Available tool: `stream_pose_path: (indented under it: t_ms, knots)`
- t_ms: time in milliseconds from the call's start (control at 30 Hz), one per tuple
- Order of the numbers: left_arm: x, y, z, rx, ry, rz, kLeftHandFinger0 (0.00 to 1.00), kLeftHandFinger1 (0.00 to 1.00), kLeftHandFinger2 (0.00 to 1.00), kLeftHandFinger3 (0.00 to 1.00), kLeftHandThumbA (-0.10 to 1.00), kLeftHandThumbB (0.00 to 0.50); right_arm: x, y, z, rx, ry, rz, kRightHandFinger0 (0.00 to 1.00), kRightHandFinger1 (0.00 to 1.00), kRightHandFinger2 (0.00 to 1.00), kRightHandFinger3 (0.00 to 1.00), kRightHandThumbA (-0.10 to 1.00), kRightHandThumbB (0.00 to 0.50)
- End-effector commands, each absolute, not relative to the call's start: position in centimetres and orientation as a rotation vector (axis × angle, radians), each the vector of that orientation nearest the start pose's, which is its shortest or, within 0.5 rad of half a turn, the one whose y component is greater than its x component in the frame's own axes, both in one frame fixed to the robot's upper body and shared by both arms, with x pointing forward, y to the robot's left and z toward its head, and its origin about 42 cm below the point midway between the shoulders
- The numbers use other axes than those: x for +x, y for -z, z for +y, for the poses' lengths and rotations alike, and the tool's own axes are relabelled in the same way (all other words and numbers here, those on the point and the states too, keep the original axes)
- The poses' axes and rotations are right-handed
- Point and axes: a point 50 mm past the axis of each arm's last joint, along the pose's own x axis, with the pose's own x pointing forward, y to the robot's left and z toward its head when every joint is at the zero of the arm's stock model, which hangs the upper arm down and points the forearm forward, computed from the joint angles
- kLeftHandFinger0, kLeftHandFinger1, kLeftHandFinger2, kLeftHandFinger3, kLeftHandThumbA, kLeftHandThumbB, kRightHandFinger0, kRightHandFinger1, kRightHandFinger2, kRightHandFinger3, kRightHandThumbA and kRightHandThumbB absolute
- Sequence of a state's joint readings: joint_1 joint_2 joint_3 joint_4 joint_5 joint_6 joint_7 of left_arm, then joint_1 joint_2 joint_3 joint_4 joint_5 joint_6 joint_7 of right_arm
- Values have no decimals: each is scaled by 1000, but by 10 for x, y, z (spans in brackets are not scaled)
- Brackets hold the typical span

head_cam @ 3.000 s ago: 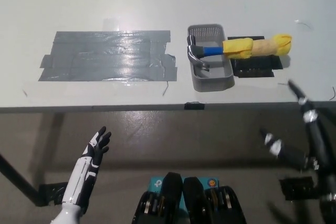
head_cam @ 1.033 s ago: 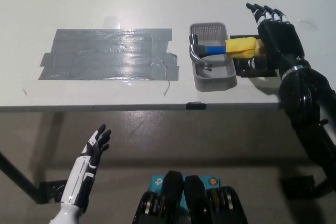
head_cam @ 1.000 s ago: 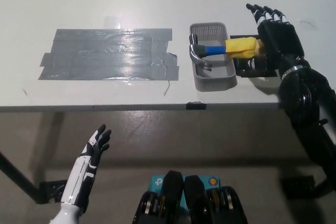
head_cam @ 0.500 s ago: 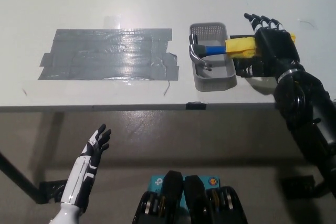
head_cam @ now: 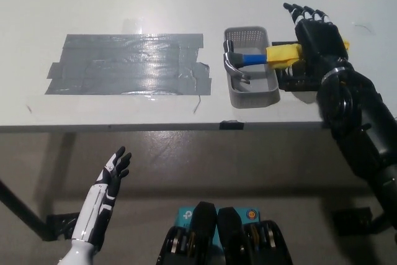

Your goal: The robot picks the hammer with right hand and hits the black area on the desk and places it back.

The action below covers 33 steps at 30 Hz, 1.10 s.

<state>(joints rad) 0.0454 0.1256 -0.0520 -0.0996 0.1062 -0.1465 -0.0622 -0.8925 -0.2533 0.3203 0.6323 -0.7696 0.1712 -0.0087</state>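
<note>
Right hand point(head_cam: 313, 32) stretched flat over yellow-wrapped hammer point(head_cam: 273, 56) handle, fingers spread, holding nothing. Hammer head in grey basket point(head_cam: 250, 94). Left hand point(head_cam: 111, 175) in front of desk point(head_cam: 186, 4), fingers apart.

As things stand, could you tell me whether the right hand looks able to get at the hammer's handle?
Probably yes. The right hand is open above the yellow handle of the hammer, which sticks out over the basket wall, and nothing lies between them.

Hammer point(head_cam: 251, 59): steel head in grey tray point(head_cam: 250, 94), blue neck, yellow-wrapped handle projecting right. Grey area point(head_cam: 129, 64): tape patch, left of tray.
</note>
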Motion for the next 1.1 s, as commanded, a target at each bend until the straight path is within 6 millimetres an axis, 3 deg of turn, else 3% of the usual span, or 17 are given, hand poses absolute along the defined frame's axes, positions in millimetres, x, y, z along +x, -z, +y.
stream_pose_path:
  t_ms: [0,600,700,733,767,800,833,867,900,933,1000,1067]
  knots:
    - [269,-135,233,241,139,-266,1000,1000,1000,1000,1000,152,542,-309,-177,-1252,-17,-288,1000,1000,1000,1000,968,375]
    - [270,-136,232,252,135,-258,1000,1000,1000,1000,1000,147,554,-299,-185,-1279,-19,-230,1000,1000,1000,1000,947,391]
    - [271,-136,231,250,138,-259,1000,1000,1000,1000,1000,147,555,-299,-187,-1280,-10,-269,1000,1000,1000,1000,874,382]
    - [272,-136,229,242,139,-257,1000,1000,1000,1000,1000,160,553,-299,-187,-1242,50,-437,1000,1000,1000,1000,523,343]
    - [272,-136,230,237,138,-255,1000,1000,1000,1000,1000,152,551,-295,-186,-1239,94,-558,707,653,766,898,306,340]
    - [271,-135,230,238,141,-260,1000,1000,1000,1000,1000,142,549,-289,-184,-1279,140,-675,216,353,479,621,80,324]
    - [271,-136,231,240,143,-262,1000,1000,1000,1000,1000,140,547,-284,-182,-1313,169,-758,86,288,448,566,2,321]
    - [272,-136,231,240,145,-260,1000,1000,1000,1000,1000,141,545,-280,-182,-1385,174,-862,3,94,373,442,-96,286]
    - [272,-136,230,256,141,-254,1000,1000,1000,1000,1000,152,544,-277,-183,-1410,172,-904,0,72,517,476,-100,244]
    - [272,-136,231,257,141,-256,1000,1000,1000,1000,1000,146,544,-277,-183,-1417,172,-941,0,101,647,553,-100,242]
    - [272,-136,230,241,137,-253,1000,1000,1000,1000,1000,152,545,-281,-184,-1434,145,-951,0,164,672,674,-100,243]
    - [273,-136,230,237,141,-263,1000,1000,1000,1000,1000,131,547,-286,-186,-1450,112,-941,0,161,671,682,-100,234]
